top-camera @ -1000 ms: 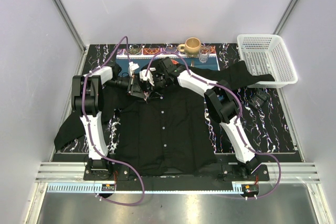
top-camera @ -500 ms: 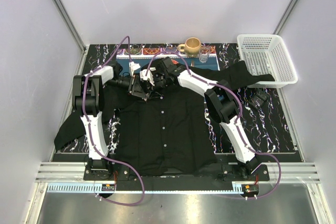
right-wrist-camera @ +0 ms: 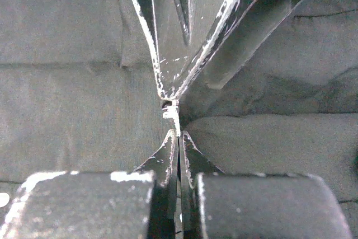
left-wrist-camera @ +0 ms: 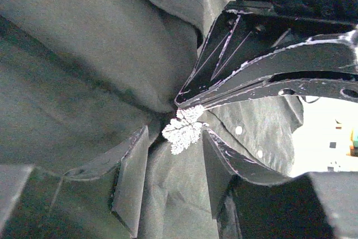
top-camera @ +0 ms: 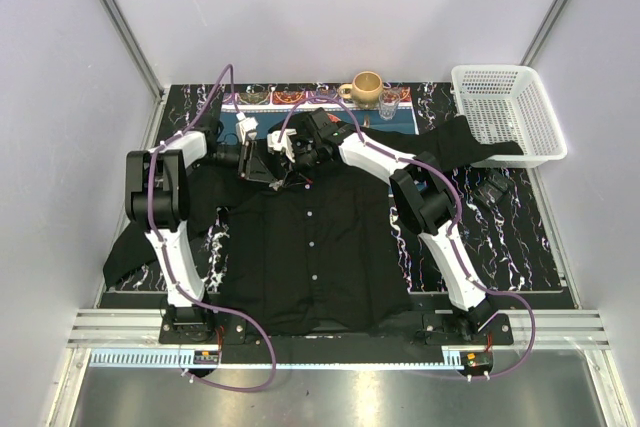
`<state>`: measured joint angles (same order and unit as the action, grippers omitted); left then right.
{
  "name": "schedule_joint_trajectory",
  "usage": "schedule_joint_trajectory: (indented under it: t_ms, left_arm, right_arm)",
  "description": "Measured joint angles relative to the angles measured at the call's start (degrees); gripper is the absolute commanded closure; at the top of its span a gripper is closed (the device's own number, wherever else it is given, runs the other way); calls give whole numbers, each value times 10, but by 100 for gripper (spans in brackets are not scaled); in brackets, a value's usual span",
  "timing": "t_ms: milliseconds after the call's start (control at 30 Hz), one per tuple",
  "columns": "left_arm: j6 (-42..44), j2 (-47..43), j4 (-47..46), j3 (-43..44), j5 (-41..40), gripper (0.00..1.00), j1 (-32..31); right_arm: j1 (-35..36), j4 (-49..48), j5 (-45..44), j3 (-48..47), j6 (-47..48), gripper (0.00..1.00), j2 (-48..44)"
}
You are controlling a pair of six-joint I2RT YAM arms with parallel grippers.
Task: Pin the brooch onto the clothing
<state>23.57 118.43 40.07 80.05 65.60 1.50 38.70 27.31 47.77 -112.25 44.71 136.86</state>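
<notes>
Pinching brooch [left-wrist-camera: 183, 129] with right gripper [right-wrist-camera: 178, 134], jaws fully closed on its edge. Straddling it with left gripper [left-wrist-camera: 176, 132], jaws apart, gripping nothing. Sitting right against clothing [left-wrist-camera: 84, 71], up near its neck end. Guessing mid-pinning tbh, can't tell if pin's through fabric; letting go not yet done.

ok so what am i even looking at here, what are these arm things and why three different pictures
Two robot arms are bolted to the near edge of a table, each ending in a two-finger gripper. The wide picture comes from a fixed camera overhead; the two close-ups come from cameras on the wrists, so each shows its own fingers at the bottom. A black shirt lies spread on the table, with a white basket, a cup and a glass toward the far edge. The right gripper is shut, pinching a small silvery brooch over the shirt; the left gripper is open, its fingers either side of it.
</notes>
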Motion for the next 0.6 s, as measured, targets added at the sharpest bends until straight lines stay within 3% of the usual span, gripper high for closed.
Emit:
schedule_joint_trajectory:
  t_ms: [67,300,533,600]
  left_arm:
    - [-8,-11,-18,-10,0,48,5]
    - [-24,-36,-72,-48,-5,47,20]
    - [-8,-164,-153,-140,-77,39,48]
    - [5,-199,-170,-149,-100,19,51]
  right_arm:
    - [-1,0,2,0,-5,100,0]
    - [-2,0,14,0,-20,100,0]
    - [-5,7,29,-1,-48,100,0]
    - [-6,16,30,-7,-57,100,1]
